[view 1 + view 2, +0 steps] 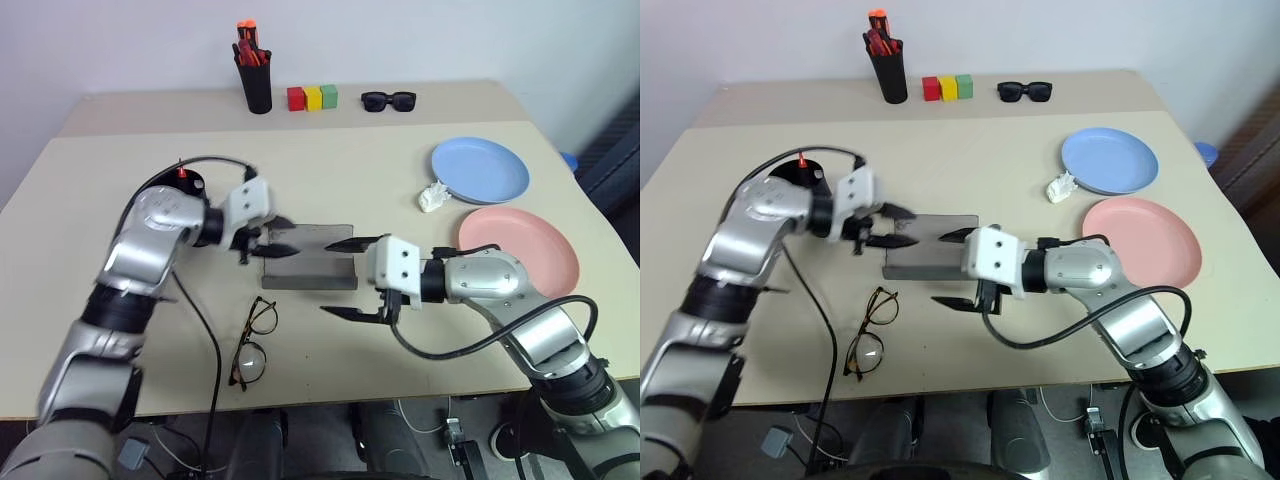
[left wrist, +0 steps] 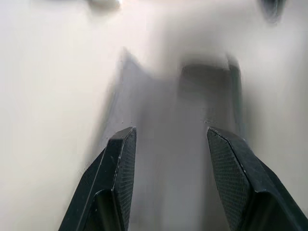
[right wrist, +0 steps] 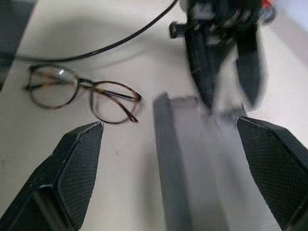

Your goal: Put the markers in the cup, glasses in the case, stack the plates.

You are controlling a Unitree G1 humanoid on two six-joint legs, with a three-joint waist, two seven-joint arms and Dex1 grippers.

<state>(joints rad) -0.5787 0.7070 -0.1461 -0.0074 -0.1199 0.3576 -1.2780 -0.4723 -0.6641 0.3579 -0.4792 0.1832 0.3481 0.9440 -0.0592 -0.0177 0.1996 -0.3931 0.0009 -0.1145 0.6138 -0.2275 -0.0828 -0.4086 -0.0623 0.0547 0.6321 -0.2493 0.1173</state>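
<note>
Nearest the robot, the thin round tortoiseshell-brown glasses [image 1: 252, 345] lie on the beige table [image 1: 400, 190], lenses flat, just in front of the grey felt rectangular case [image 1: 308, 262]. The case lies flat at the middle of the table; whether its flap is lifted or folded is hard to make out, and its inside cannot be seen.

The left gripper [image 1: 277, 237] hangs over the case's left end with its two black fingers partly apart and nothing between them; whether the tips touch the felt cannot be told. The right gripper [image 1: 351, 279] faces it from the case's right end, jaws spread wide, one finger over the case and one over the bare table in front of it, holding nothing.

Further right, the round shallow pink plate [image 1: 520, 250] lies apart from the round light blue plate [image 1: 480, 170] beyond it, both empty. A small crumpled white object [image 1: 432, 198] touches the blue plate's near left rim; what it is cannot be made out.

At the far edge stand a tall narrow black cylinder [image 1: 256, 88] holding bunched orange-red pens [image 1: 250, 50], three small blocks, red, yellow and green [image 1: 312, 97], in a row, and chunky black sunglasses [image 1: 388, 100].
</note>
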